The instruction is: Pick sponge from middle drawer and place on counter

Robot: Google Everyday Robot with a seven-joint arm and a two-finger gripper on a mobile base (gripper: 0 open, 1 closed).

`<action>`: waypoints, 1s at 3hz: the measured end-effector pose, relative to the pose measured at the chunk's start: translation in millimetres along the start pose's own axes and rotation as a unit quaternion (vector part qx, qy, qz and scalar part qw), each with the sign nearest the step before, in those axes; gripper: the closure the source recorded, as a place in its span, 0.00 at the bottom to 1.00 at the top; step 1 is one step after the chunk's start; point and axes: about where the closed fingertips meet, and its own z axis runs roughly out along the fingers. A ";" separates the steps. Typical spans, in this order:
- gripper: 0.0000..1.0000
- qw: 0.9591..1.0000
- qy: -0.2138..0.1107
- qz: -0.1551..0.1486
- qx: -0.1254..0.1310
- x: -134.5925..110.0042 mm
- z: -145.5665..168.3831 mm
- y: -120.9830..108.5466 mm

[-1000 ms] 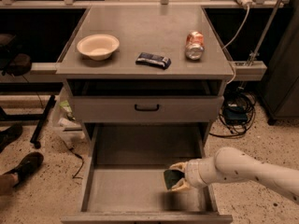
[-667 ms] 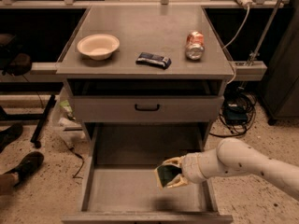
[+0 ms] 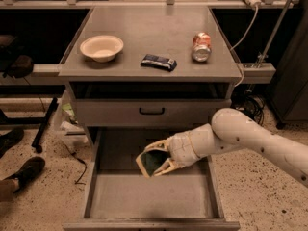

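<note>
The tool [image 3: 155,160] is clamped on the sponge [image 3: 151,163], one pale finger [image 3: 162,144] over its upper edge and the other under its lower edge, with just the sponge's thickness between them. It hangs above the floor of the open drawer [image 3: 149,198], towards the drawer's back and a little right of its middle, on a white arm [image 3: 250,138] reaching in from the drawer's right. The sponge is tilted, its dark green face showing and a yellowish rim along its left edge. Above the drawer, the desk [image 3: 154,25] carries a bowl [image 3: 101,47], a dark wrapper [image 3: 159,61] and a can [image 3: 201,46].
</note>
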 end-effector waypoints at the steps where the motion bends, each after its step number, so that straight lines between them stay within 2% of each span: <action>1: 1.00 0.999 0.013 -0.019 0.028 -31.4 -15.6 -38.0; 2: 1.00 0.999 0.013 -0.018 0.027 -31.2 -15.2 -37.6; 3: 1.00 0.998 0.037 0.002 0.041 -18.8 -34.8 -62.3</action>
